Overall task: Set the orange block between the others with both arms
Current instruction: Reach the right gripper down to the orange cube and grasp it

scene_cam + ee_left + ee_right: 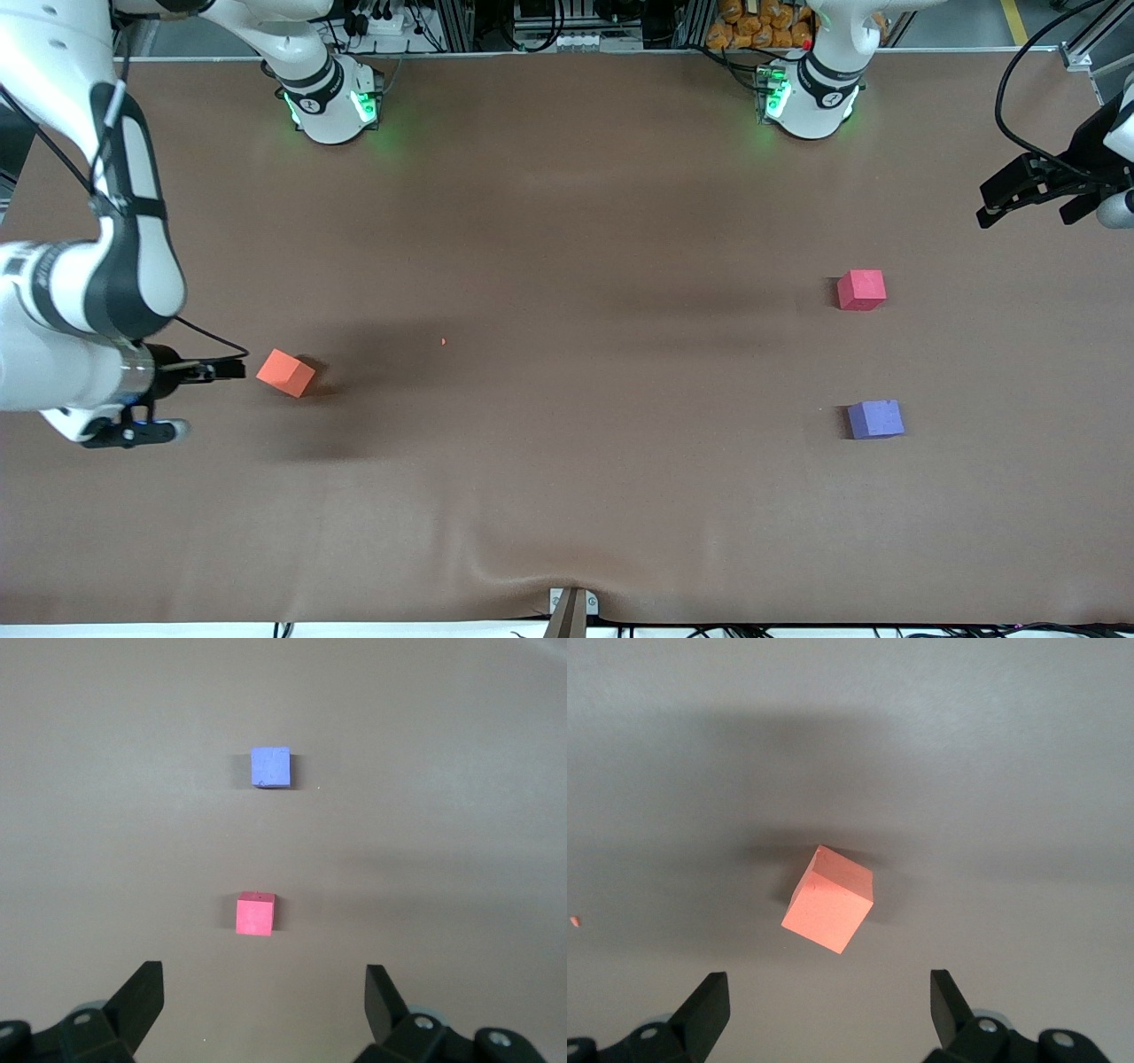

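The orange block (286, 372) (828, 901) lies on the brown table toward the right arm's end, turned at an angle. My right gripper (239, 368) (829, 988) is well up in the air, short of it, open, nothing between its fingers and apart from the block. Toward the left arm's end sit the others: a red-pink cube (861, 290) (255, 914) and a purple-blue cube (875, 419) (270, 768), the purple-blue one nearer the front camera, with a gap between them. My left gripper (983, 206) (264, 979) is open and empty in the air at the table's edge by the red-pink cube.
A tiny orange crumb (443, 341) (575, 921) lies on the brown table cover (567, 487) beside the orange block, toward the middle. The two green-lit arm bases (332, 102) (811, 97) stand along the table's farthest edge. A small bracket (571, 607) sits at the nearest edge.
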`<state>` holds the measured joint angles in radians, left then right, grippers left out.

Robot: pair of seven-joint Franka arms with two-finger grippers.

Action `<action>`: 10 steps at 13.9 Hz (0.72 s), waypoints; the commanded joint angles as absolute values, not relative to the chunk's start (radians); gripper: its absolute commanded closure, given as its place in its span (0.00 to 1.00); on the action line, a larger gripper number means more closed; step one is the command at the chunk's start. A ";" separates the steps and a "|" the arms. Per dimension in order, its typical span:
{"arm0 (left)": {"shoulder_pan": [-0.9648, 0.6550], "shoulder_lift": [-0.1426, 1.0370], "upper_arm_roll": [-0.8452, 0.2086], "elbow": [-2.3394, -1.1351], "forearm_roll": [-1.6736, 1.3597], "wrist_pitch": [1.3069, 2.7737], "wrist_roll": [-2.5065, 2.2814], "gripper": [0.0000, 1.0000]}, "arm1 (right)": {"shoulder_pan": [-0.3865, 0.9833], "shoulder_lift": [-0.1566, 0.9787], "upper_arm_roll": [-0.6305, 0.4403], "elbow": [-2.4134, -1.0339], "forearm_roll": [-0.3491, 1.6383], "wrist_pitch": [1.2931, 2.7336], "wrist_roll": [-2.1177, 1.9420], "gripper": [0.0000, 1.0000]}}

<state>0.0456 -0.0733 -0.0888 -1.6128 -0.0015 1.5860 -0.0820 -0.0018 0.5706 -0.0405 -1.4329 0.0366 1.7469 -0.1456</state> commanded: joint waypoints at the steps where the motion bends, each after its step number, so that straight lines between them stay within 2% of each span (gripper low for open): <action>1: 0.046 -0.078 -0.089 -1.618 -0.011 1.597 -0.063 0.00 | 0.014 0.603 -0.038 -1.434 0.035 1.749 -0.252 0.00; 5: 0.049 -0.086 -0.089 -1.620 -0.012 1.591 -0.063 0.00 | 0.029 0.672 -0.038 -1.445 0.035 1.785 -0.469 0.00; 8: 0.049 -0.081 -0.089 -1.620 -0.012 1.591 -0.063 0.00 | 0.032 0.680 -0.038 -1.505 0.035 1.873 -0.592 0.00; 10: 0.049 -0.081 -0.089 -1.621 -0.012 1.591 -0.063 0.00 | 0.035 0.696 -0.038 -1.525 0.035 1.875 -0.615 0.00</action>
